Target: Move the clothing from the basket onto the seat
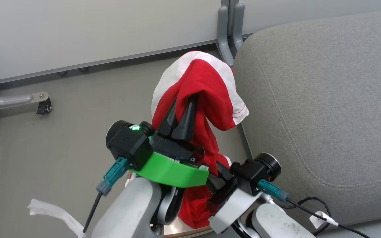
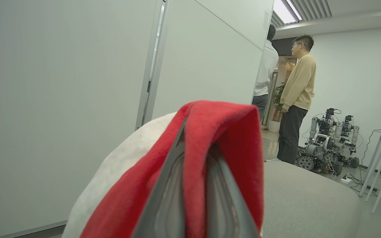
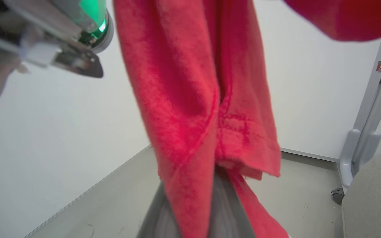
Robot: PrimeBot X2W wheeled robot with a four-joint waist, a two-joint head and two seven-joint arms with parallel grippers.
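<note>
Grey floor (image 1: 55, 155) and a pale partition wall (image 1: 94, 29) stretch ahead of you, with the big grey seat (image 1: 326, 99) filling your right side. Your left claw (image 1: 184, 105) stands raised, its two dark fingers pressed narrow on a fold of the red garment (image 1: 207, 82). The garment's white-trimmed top drapes over the fingertips, just beside the seat's rounded corner. From there the cloth hangs down past your left wrist to your right claw (image 3: 197, 211), lower and nearer your body. In the right wrist view, that claw's grey fingers sit close together with the red fabric running between them, so it is pinching the garment's lower part. The garment hangs in the air between your two claws, above a sliver of the basket's brown rim (image 1: 193, 234). Beyond the seat, two people (image 2: 296, 99) stand near some parked robots (image 2: 326, 145).
</note>
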